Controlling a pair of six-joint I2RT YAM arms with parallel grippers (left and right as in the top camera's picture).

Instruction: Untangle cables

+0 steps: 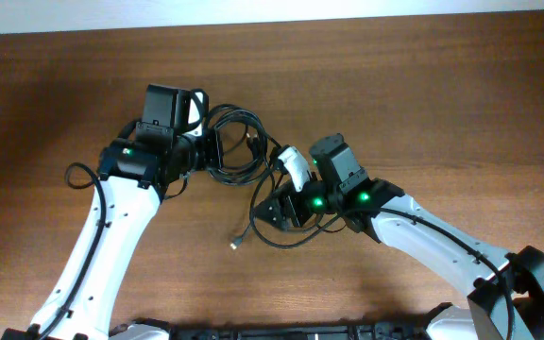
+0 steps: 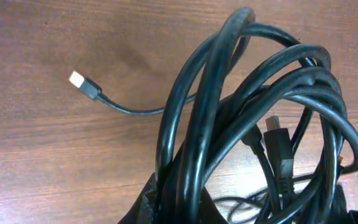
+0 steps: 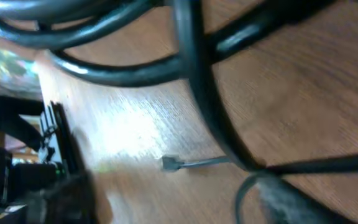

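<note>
Midway across the table [image 1: 442,85], my left gripper [image 1: 206,151] pinches the looped cables [image 1: 239,142]; my right gripper [image 1: 272,213] is spread. Best, I judge: anchor left, draw one cable out slowly.

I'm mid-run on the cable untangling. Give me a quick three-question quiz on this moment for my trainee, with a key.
1. True or false: the left claw is shut on the cables.
2. Where does the loose plug end lie? A) on the bare table, below the bundle in the overhead view; B) inside the left claw; C) hanging off the table's edge.
3. Which claw is nearer that plug end?
Key: 1 true; 2 A; 3 the right claw.
</note>
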